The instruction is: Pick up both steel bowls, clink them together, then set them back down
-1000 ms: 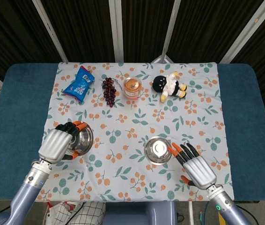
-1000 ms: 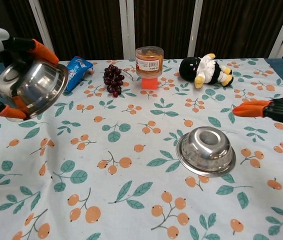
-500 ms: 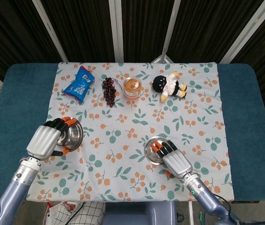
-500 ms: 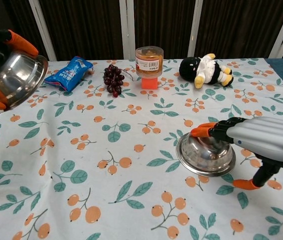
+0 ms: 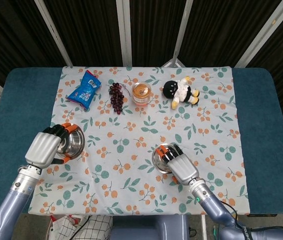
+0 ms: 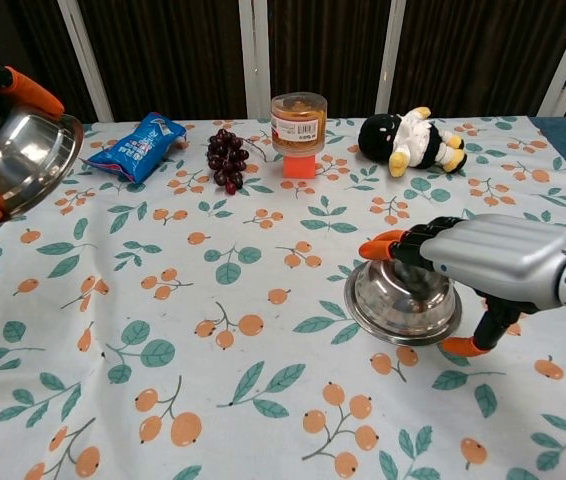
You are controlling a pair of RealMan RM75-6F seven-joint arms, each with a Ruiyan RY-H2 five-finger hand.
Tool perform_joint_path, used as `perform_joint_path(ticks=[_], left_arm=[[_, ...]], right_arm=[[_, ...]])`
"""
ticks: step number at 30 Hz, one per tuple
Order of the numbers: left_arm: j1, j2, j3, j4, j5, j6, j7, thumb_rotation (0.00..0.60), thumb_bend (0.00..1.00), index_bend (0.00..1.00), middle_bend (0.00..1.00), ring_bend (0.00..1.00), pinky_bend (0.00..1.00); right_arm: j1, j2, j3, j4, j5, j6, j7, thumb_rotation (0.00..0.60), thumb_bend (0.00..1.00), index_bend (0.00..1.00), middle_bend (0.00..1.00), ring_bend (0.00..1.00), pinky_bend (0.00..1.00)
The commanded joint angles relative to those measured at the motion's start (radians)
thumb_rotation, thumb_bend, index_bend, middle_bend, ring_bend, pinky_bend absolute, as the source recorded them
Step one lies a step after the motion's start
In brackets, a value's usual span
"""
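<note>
My left hand grips one steel bowl by its rim and holds it off the cloth at the left. In the chest view this bowl is tilted with its hollow facing right, and the hand's orange fingertips hook over its top edge. The second steel bowl lies upside down on the cloth at front right. My right hand lies over it, its fingers curled across the top and the thumb at the near rim. From the head view, that hand covers most of this bowl.
Along the far side of the floral cloth lie a blue snack packet, dark grapes, a lidded jar and a black-and-white plush toy. Blue table surface borders the cloth on both sides.
My right hand came in from the right and moved down over the upside-down bowl, nudging it slightly left. My left hand carried its bowl a little further left.
</note>
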Motion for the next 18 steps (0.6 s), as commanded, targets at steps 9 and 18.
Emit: perform_joint_path(ticks=[9,18], left_arm=[[0.001,-0.009,-0.003,0.021,-0.006,-0.012,0.003,0.600,0.38,0.45,0.62,0.49,0.67],[-0.007,-0.034,-0.012,0.051,-0.036,-0.033,0.008,0.600,0.38,0.45,0.62,0.49,0.66]], right_arm=[[0.110,-0.053,0.005,0.047,0.192,0.018,-0.137,0.600,0.32,0.00,0.00,0.00,0.00],[0.151,-0.028,-0.001,0.035,0.240,0.036,-0.111,0.600,0.32,0.00,0.00,0.00,0.00]])
